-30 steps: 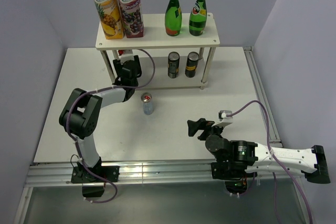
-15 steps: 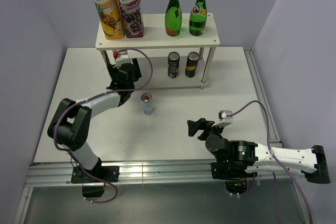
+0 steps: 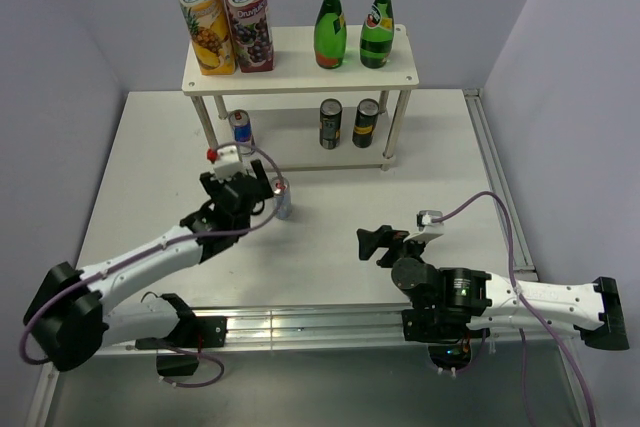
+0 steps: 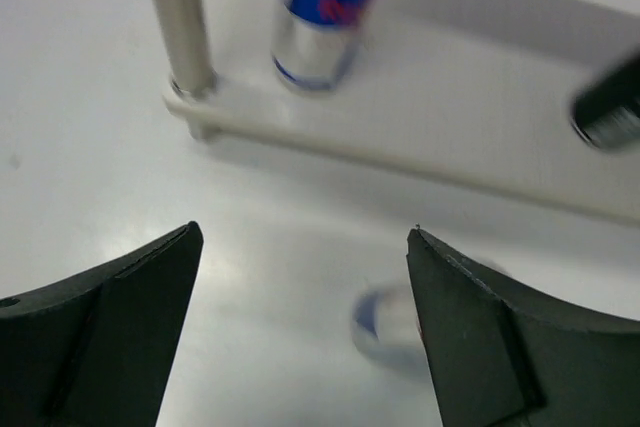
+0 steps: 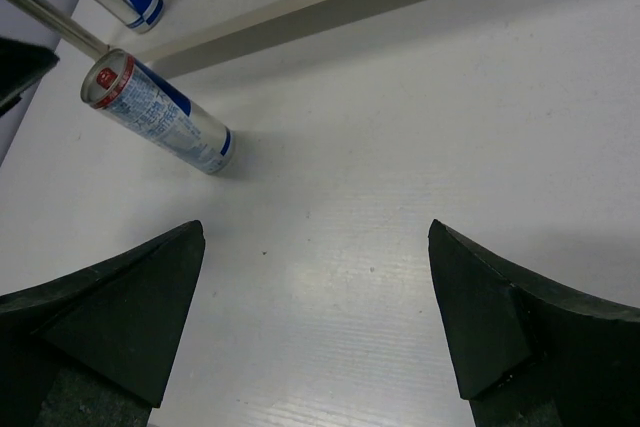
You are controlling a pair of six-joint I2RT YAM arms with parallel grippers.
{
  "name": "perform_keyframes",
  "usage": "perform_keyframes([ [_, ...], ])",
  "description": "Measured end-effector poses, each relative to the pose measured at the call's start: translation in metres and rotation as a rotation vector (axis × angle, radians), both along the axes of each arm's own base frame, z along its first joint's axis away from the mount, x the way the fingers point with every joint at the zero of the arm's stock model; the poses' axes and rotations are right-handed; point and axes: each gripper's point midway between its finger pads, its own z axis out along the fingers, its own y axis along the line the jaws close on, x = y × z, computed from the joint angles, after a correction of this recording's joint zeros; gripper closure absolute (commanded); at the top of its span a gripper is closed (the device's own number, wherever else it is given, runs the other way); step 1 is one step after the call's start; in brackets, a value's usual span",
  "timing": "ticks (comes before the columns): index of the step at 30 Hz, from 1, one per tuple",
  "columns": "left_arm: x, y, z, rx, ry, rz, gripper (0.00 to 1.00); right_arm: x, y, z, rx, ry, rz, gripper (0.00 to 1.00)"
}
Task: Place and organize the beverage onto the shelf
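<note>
L arm is doubled back, elbow out to the left of its near-left base, forearm angled toward centre. L gripper (image 4: 303,237) faces the shelf (image 3: 300,57), jaws wide apart w/ nothing in them, just left of a slim can (image 3: 281,197) standing on the table in front of the shelf. R arm is doubled back, elbow out past the table's right edge. R gripper (image 5: 317,232) sits low over the table, jaws fully spread, empty. Shelf stands far-centre: 2 juice cartons (image 3: 247,12) + 2 green bottles (image 3: 330,27) on top tier; blue can (image 3: 241,127) at left of lower tier, 2 dark cans (image 3: 330,123) mid-right. L wrist view is blurred: slim can is a mere smear by the right finger, blue can's top cut off. Dark cans' labels too small to read.
</note>
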Motion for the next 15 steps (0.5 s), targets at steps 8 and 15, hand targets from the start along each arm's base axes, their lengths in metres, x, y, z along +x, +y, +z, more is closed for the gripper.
perform_keyframes([
  [8,-0.090,-0.062,-0.005,-0.128,0.015,-0.199,0.10,0.000,0.001,-0.007,-0.039,0.009,0.000,0.00],
  [15,-0.104,-0.083,-0.080,0.001,0.133,-0.251,0.08,0.000,0.001,-0.008,-0.042,0.010,0.000,0.00],
])
